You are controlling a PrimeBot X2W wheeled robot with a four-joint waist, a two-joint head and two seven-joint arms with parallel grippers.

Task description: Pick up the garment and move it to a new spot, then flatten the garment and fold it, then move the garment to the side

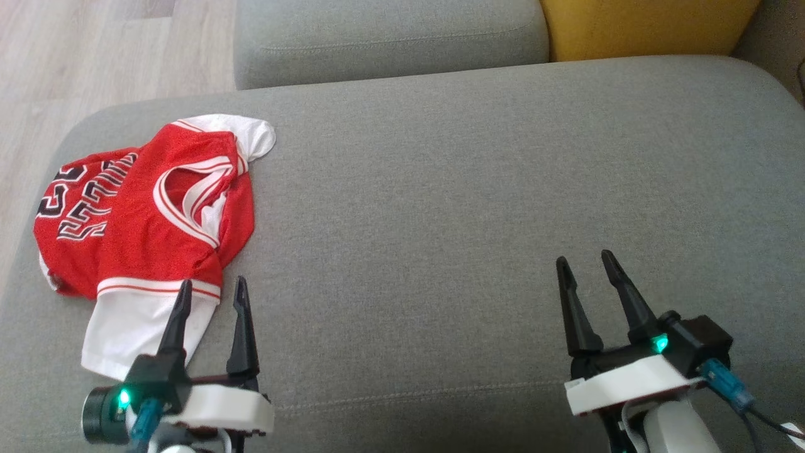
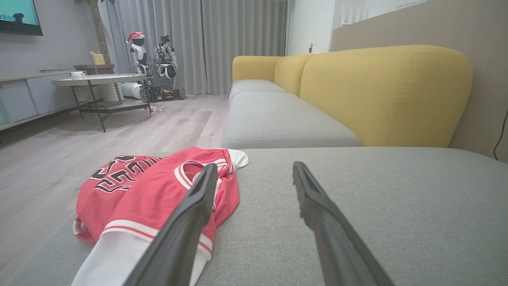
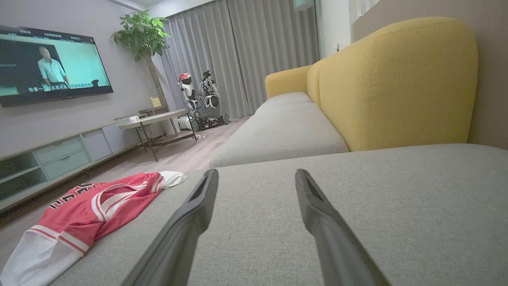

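Nearest, my dark two-fingered left gripper (image 1: 212, 282) and right gripper (image 1: 583, 257), both spread wide and empty. Crumpled red-and-white jersey (image 1: 144, 220) lies at my left end of the grey fabric sofa seat (image 1: 440, 220) (left gripper just by its white hem (image 1: 126, 327)); I judge pickup, flattening, folding and setting aside all remain. Yellow backrest (image 1: 648, 28) behind, pale wood floor (image 1: 94, 50) beyond.

Soft, even light in my head view, a little hazy, no hard shadows on the sofa cushion (image 1: 440, 189). Wrist views are crisper but bow at the edges; my fingers (image 2: 186, 226) smear up close. The TV screen (image 3: 51, 63) glows, the wall around it dim.
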